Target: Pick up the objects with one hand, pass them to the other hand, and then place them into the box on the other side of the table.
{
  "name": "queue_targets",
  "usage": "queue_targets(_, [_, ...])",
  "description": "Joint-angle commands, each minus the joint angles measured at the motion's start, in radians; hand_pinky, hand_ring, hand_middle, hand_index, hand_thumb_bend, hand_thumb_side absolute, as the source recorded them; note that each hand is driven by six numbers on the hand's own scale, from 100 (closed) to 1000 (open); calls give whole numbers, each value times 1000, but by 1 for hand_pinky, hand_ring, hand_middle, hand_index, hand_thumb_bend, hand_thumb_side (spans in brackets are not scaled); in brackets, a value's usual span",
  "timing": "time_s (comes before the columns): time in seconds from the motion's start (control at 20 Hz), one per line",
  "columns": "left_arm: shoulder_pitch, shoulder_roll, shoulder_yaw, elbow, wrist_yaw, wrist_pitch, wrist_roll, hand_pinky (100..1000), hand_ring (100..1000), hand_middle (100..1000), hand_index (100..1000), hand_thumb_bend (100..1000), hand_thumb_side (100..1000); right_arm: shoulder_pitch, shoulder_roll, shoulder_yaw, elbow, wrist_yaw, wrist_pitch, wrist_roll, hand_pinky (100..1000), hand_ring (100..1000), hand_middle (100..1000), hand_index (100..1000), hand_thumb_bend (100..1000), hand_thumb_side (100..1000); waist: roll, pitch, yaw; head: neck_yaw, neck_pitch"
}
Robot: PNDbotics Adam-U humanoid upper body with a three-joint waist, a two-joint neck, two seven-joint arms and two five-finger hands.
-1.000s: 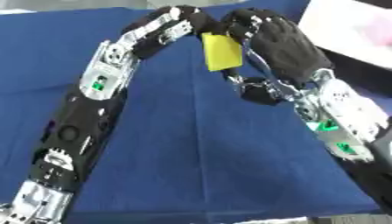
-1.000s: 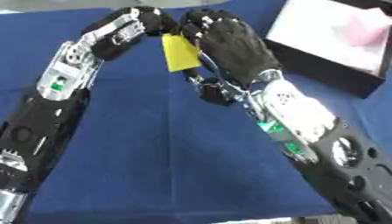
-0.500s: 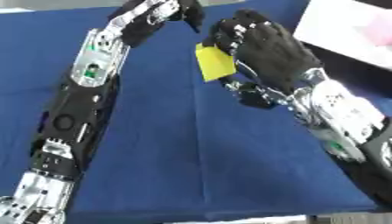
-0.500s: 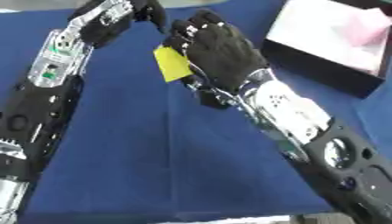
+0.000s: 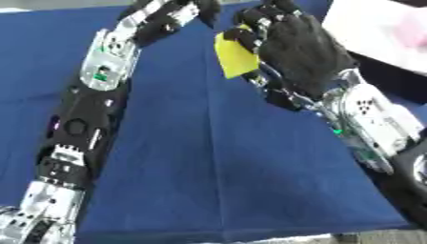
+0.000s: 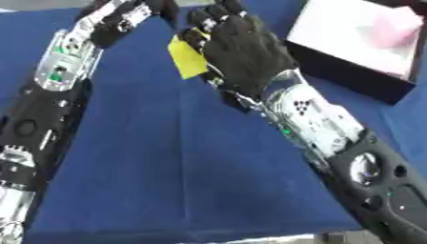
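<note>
A flat yellow piece [image 5: 235,58] is held up above the blue table [image 5: 208,157] near its far middle. My right hand [image 5: 292,43] is shut on it, fingers curled over its right edge, back of the hand toward the camera. My left hand [image 5: 171,13] is just left of the yellow piece and apart from it, fingers curled, holding nothing that I can see. The box [image 6: 354,47], black outside with a white lining, stands at the far right, right of my right hand.
A pale pink thing [image 6: 392,26] lies in the box at its far right corner. My left arm [image 5: 79,124] runs up the left side of the table and my right forearm [image 6: 333,138] crosses the right side. The blue cloth ends at the near edge [image 5: 208,233].
My left hand has let go of the yellow piece and drawn away to the left. The right hand keeps the piece and has shifted slightly toward the box.
</note>
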Motion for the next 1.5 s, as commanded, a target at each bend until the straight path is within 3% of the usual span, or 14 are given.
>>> queue_targets(0.05, [9,118,3,-102,128,-79,-44,699,577,549,674,100,697,16,-96,-94,4,-46,149,-24,768,823,762,385,161,100,1,-27,8,-40,-3])
queue_targets(0.25, [101,204,32,-259,315,-16,-37,697,566,536,668,100,674,40,-175,-197,184,-199,387,-170,660,849,745,439,100,100,11,-35,37,-105,-3])
queue_targets(0.4, [196,223,64,-381,408,46,-39,697,565,534,670,100,676,23,-210,-268,386,-356,517,-324,627,871,751,697,100,100,14,-42,68,-154,-3])
queue_targets(0.5, [254,218,83,-448,443,84,-43,696,563,532,671,100,679,9,-233,-292,517,-444,541,-396,695,919,823,959,100,423,13,-45,90,-183,-3])
queue_targets(0.6, [310,206,101,-504,462,120,-47,695,563,532,672,100,686,0,-257,-303,632,-510,541,-390,834,993,925,1000,100,670,11,-49,113,-210,-3])
queue_targets(0.7, [359,195,117,-547,471,152,-50,695,562,530,671,100,697,5,-290,-296,690,-541,529,-309,1000,1000,999,1000,100,688,7,-53,125,-225,-3])
queue_targets(0.75, [381,191,124,-563,473,166,-52,695,561,529,670,100,700,12,-310,-286,695,-529,522,-246,1000,1000,1000,1000,171,663,4,-54,129,-229,-3])
queue_targets(0.85, [418,186,136,-586,467,191,-57,694,561,529,670,100,710,28,-350,-267,676,-451,506,-81,1000,1000,1000,1000,460,547,-2,-58,131,-232,-3])
queue_targets(0.95, [443,177,144,-598,456,209,-63,694,560,528,669,100,716,39,-381,-264,641,-323,485,99,1000,994,1000,1000,443,435,-6,-64,132,-231,-3])
queue_targets(1.0, [453,171,147,-602,450,217,-65,694,560,528,668,100,720,42,-394,-270,618,-245,472,184,1000,988,1000,1000,341,429,-8,-66,132,-231,-3])
queue_targets(1.05, [461,166,149,-606,446,224,-69,694,560,527,668,100,724,43,-403,-279,592,-168,456,261,1000,983,1000,1000,442,495,-9,-68,132,-231,-3])
queue_targets(1.2, [484,151,151,-613,431,241,-85,693,559,526,668,100,735,48,-429,-308,501,50,391,457,1000,945,1000,1000,438,706,-15,-75,132,-231,-3])
queue_targets(1.35, [499,141,154,-617,418,250,-95,692,558,525,668,100,738,53,-445,-342,376,248,307,544,1000,904,1000,1000,443,571,-18,-78,125,-218,-3])
queue_targets(1.5, [511,134,160,-621,404,251,-97,692,557,524,665,100,740,73,-420,-380,201,384,244,517,1000,877,1000,1000,431,317,-18,-80,110,-178,-3])
